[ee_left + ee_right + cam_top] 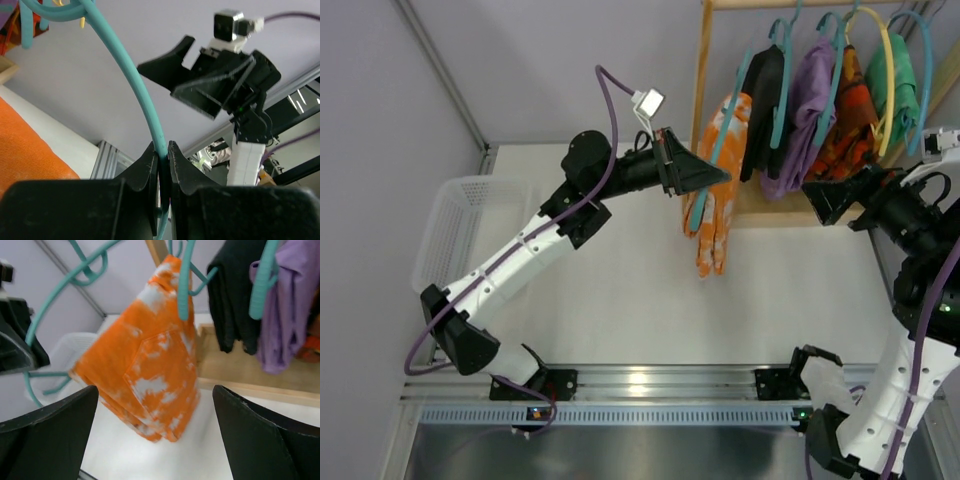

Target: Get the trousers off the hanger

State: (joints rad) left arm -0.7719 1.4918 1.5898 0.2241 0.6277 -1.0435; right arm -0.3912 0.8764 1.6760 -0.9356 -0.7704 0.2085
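Orange tie-dye trousers (718, 190) hang on a teal hanger (718, 158) in front of the wooden rack. My left gripper (720, 176) is shut on the hanger's teal wire (150, 110), which runs between its fingertips in the left wrist view. The trousers fill the middle of the right wrist view (150, 370), draped over the hanger (184, 285). My right gripper (820, 195) is open and empty, to the right of the trousers, facing them. An orange corner of the cloth (25, 150) shows in the left wrist view.
A wooden rack (702, 70) at the back holds more hangers with black (765, 95), purple (805, 110), orange-red (850, 125) and green (892, 85) garments. A white basket (455, 230) stands at the left of the white table (640, 300).
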